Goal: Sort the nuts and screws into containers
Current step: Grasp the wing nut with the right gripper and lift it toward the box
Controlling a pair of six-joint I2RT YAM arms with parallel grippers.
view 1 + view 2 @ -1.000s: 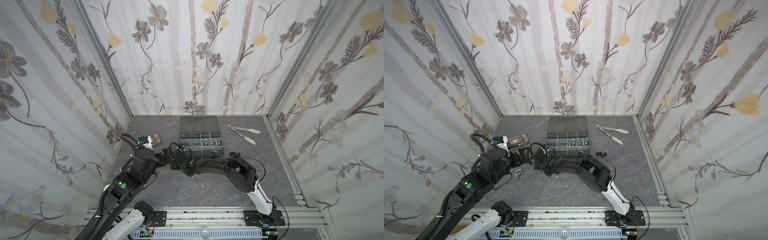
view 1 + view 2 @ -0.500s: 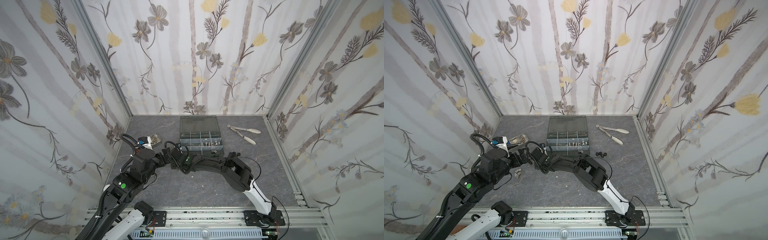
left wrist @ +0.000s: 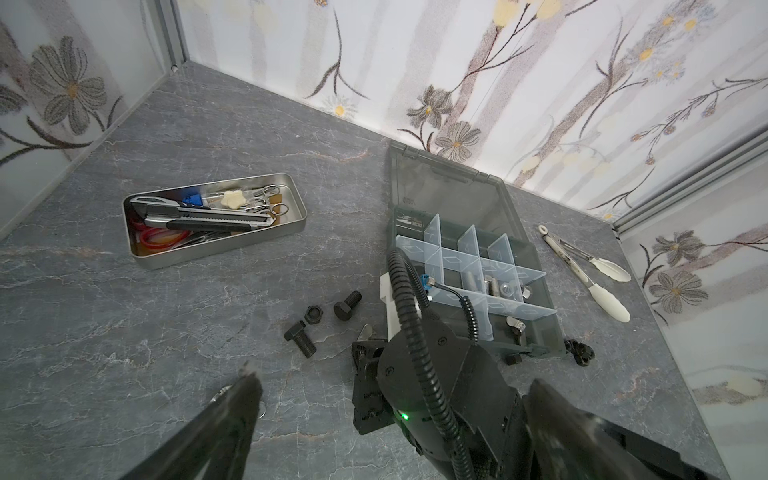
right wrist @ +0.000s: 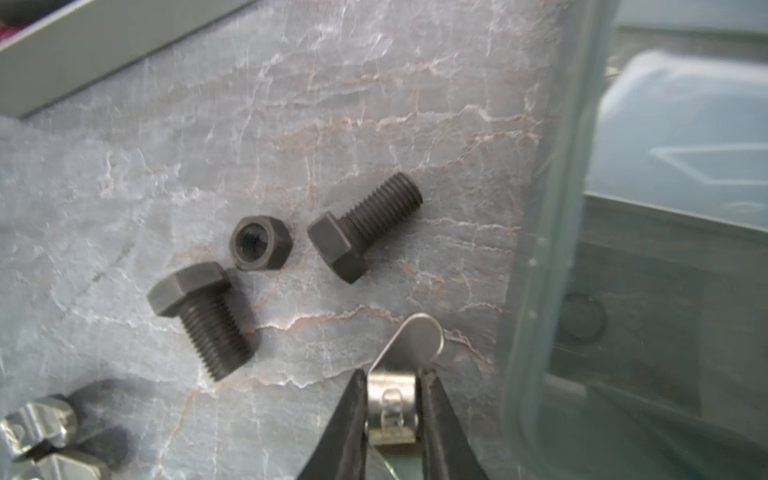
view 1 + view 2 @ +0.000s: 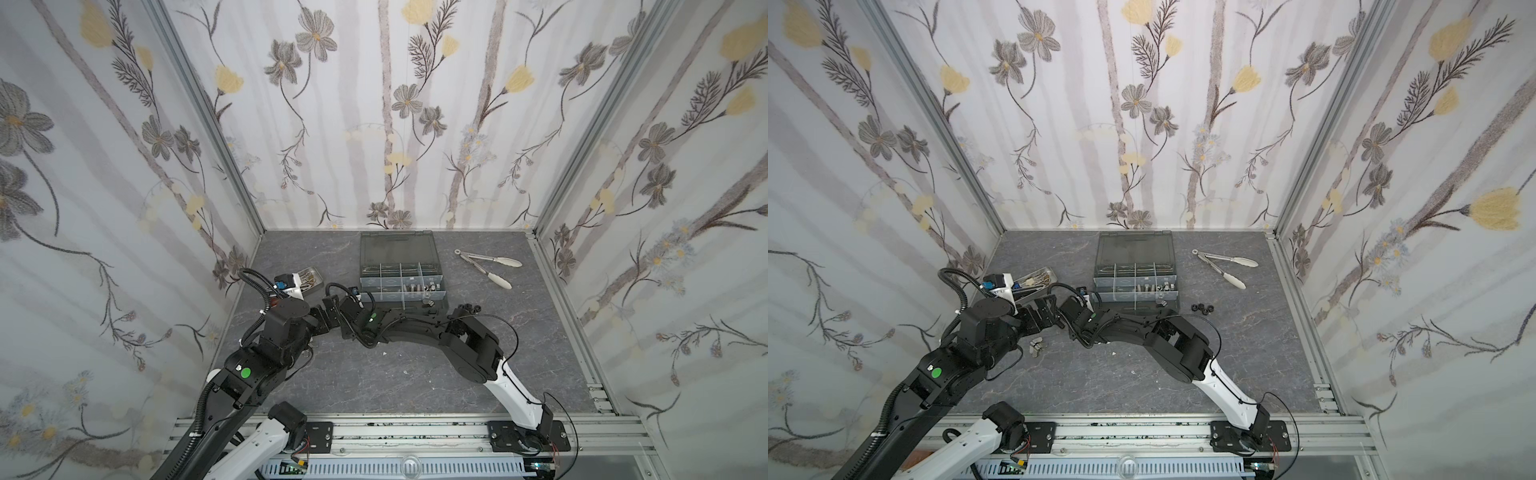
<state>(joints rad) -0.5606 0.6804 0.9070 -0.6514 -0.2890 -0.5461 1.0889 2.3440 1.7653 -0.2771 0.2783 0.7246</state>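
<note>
Silver metal shows between the fingers of the right tool point(image 4: 392, 384): a silver wing nut point(image 4: 415, 338), clamped on both sides of its threaded body, one wing sticking out past the fingertips. Whether the nut is clear of the grey marbled surface point(image 4: 291, 104) cannot be told. The grip sits just outside the near left corner of the organizer box point(image 3: 457, 187). Close by, two black screws point(image 4: 365, 226) lie on their sides with a black hex nut point(image 4: 261, 243) between their heads. Two loose wing nuts point(image 5: 1036, 347) rest on the surface a little further from the box. Fingers of the left tool point(image 3: 392, 376) are spread wide with nothing between them; it hovers over the surface to the left of the right wrist. Box lid lies open toward the back wall. Translucent dividers mark off the compartments point(image 3: 469, 245); silver screws point(image 3: 492, 286) lie in the middle row, and a boxed wing nut point(image 3: 515, 324) in the front row. A cluster of black nuts point(image 5: 471, 308) rests on the surface just off the box's near right corner. A metal tray point(image 3: 216, 253) of tools stands left of the box; white-tipped tongs point(image 5: 490, 268) lie right of the box, well apart.
</note>
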